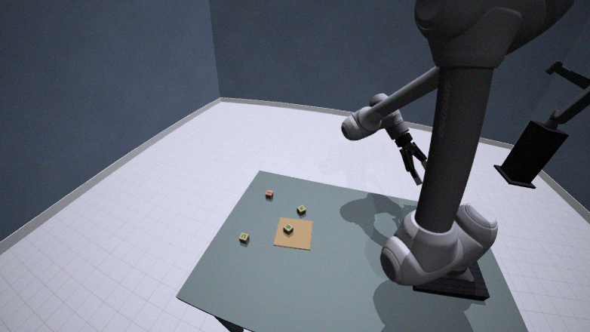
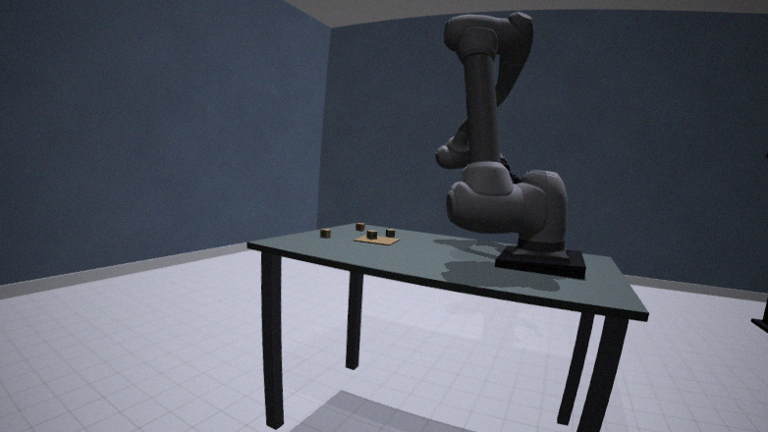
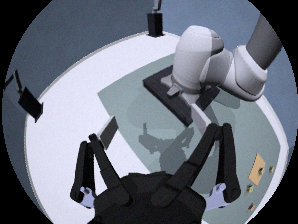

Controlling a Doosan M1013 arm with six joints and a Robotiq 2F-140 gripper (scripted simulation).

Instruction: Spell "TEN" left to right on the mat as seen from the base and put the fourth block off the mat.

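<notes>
Grey arm point(image 1: 453, 136) with thick round tube links and bulbous light-grey joint housings point(image 1: 437, 243), faint lettering down the upright link. It stands on a black square base plate point(image 1: 480, 289). Black gripper point(image 3: 152, 197) with slim linkage fingers and pale fingertip pads.

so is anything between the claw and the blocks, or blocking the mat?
Nothing visible. The open claw hangs high near the arm's own column, away from the blocks. One block already sits on the mat; the other three lie apart on the table, with open paths to the mat.
</notes>
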